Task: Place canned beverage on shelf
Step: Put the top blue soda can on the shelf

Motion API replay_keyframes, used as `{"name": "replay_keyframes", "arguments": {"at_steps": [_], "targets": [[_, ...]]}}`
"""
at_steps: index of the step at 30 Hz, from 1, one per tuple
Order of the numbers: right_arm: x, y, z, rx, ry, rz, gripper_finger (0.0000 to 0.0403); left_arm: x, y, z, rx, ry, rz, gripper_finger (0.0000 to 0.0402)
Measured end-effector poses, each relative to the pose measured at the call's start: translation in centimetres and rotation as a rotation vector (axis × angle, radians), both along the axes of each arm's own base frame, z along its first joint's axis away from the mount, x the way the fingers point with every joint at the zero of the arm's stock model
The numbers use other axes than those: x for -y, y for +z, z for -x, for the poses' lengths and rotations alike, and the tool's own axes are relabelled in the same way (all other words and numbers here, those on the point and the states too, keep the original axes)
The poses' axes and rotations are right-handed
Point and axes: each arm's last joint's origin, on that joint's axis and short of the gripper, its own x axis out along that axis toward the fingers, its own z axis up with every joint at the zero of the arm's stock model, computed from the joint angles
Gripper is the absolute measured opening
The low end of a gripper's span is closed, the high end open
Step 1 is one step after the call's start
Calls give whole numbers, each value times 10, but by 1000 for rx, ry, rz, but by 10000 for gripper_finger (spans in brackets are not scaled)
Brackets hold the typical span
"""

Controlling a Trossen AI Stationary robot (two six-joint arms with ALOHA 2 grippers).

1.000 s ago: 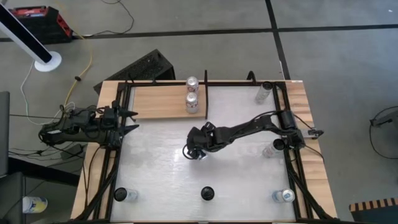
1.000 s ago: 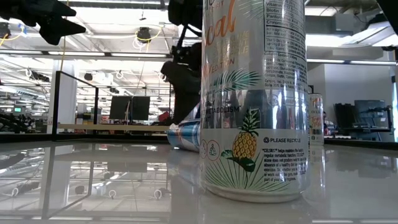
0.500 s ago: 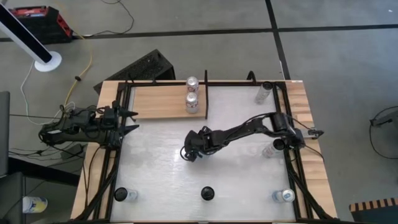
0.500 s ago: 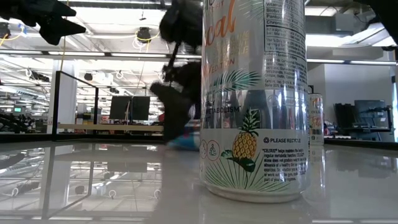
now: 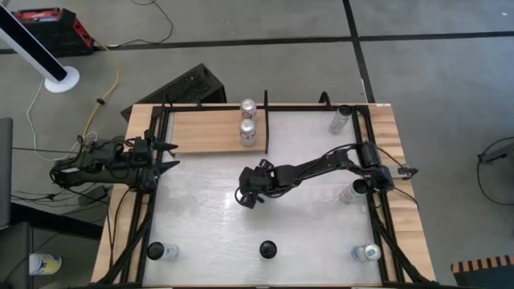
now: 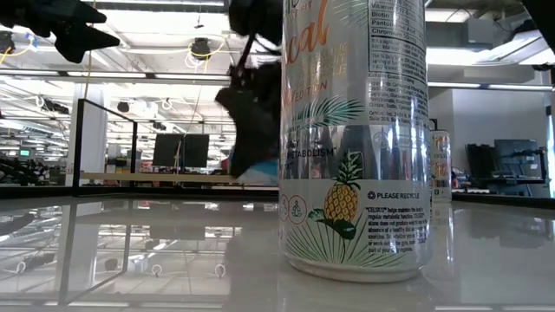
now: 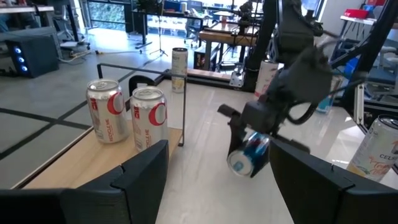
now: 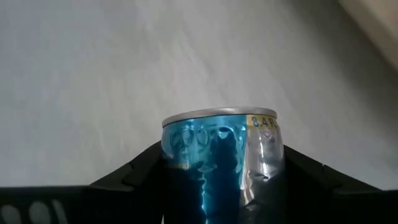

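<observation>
Gripper of the right arm was over the middle of the white table, its two dark fingers clamped on the sides of a blue can. In the left wrist view the same blue can was held off the tabletop, tilted, with its silver end pointing down and toward the camera. The shelf, a light wood panel edged by black rails, lay beyond this gripper at the far left corner of the table, well apart from the held can. Two silver-and-red cans stood upright on the shelf, side by side at the end nearest the right gripper, just beside the black rail post. Left gripper waited at the table's left edge, just beside the near rail of the shelf, its fingers apart with nothing between them. A tall pineapple-print can stood upright close to the low camera, hiding part of the right arm behind it. Further upright cans stood along the far, right and near edges of the table, all well apart from both grippers
</observation>
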Motion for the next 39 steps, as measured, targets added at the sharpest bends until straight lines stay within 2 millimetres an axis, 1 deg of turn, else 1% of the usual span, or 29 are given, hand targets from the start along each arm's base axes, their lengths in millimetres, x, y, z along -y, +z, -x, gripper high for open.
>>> {"name": "replay_keyframes", "arguments": {"at_steps": [4, 6, 8, 9, 11, 13, 15, 17, 20, 22, 25, 28, 31, 35, 39], "targets": [[-4, 29, 4, 81, 51, 31, 256, 0, 0, 0, 1, 0, 0, 261], [-9, 51, 2, 191, 85, 60, 256, 0, 0, 0, -2, -1, 0, 261], [-18, 69, 2, 277, 123, 150, 256, 0, 0, 0, 1, -1, 0, 261], [-23, 76, 0, 346, 138, 195, 256, 0, 0, 0, 0, 0, 0, 261], [-32, 83, -1, 488, 172, 258, 256, 0, 0, 0, -1, -1, 0, 261], [-36, 81, 1, 656, 200, 270, 256, 0, 0, 0, -1, -1, 0, 261], [-36, 71, 8, 824, 218, 244, 256, 0, 0, 0, -1, -1, 0, 261], [-33, 57, 16, 1008, 230, 218, 256, 0, 0, 0, -2, -1, 0, 261], [-28, 27, 26, 1186, 236, 202, 256, 0, 0, 0, -1, -1, 0, 261], [-28, 3, 28, 1210, 241, 221, 256, 0, 0, 0, -2, -1, 0, 261], [-30, -26, 23, 1191, 257, 234, 256, 0, 0, 0, -2, -1, 0, 261], [-29, -45, 18, 1197, 250, 206, 256, 0, 0, 0, -2, 0, 0, 261], [-29, -52, 15, 1211, 245, 206, 261, 0, 0, 0, -2, -1, 0, 261], [-29, -52, 14, 1213, 246, 206, 281, 0, 0, 0, -2, -1, 0, 261], [-30, -52, 14, 1209, 251, 219, 286, 0, 0, 0, -1, -1, 0, 261]]}}
